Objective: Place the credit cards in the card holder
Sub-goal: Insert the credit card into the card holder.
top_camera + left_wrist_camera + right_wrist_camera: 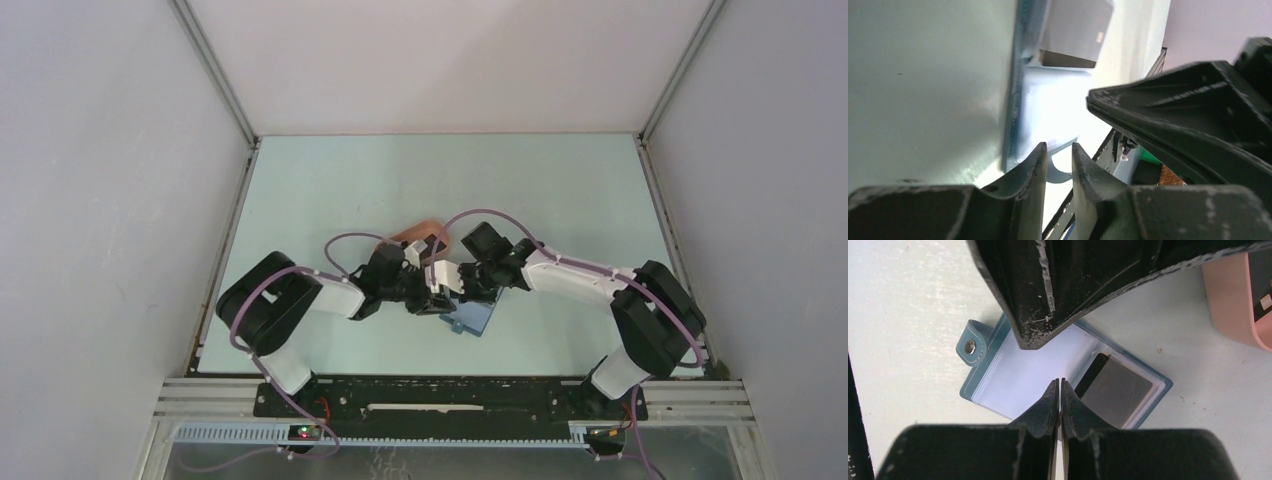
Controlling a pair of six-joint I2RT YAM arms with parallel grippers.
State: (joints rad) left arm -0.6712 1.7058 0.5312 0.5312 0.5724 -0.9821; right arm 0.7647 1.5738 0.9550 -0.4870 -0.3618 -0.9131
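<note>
The blue card holder [993, 352] lies open on the table, its snap tab [969, 346] at the left, and also shows in the overhead view [472, 319]. A dark grey credit card [1118, 392] sits in its right-hand clear sleeve. My right gripper [1059, 386] hovers shut over the holder's middle fold, with nothing visible between its fingers. My left gripper [1058, 150] is low at the holder's edge [1013, 100]. Its jaws stand a narrow gap apart with nothing between them. One of its fingers [1043, 295] reaches over the holder's left page. Another black credit card [1263, 287] lies in the pink tray.
The pink tray [1230, 305] stands just beyond the holder, behind both grippers [410, 234]. Both arms meet at the table's middle, wrists close together. Grey walls enclose the table on three sides.
</note>
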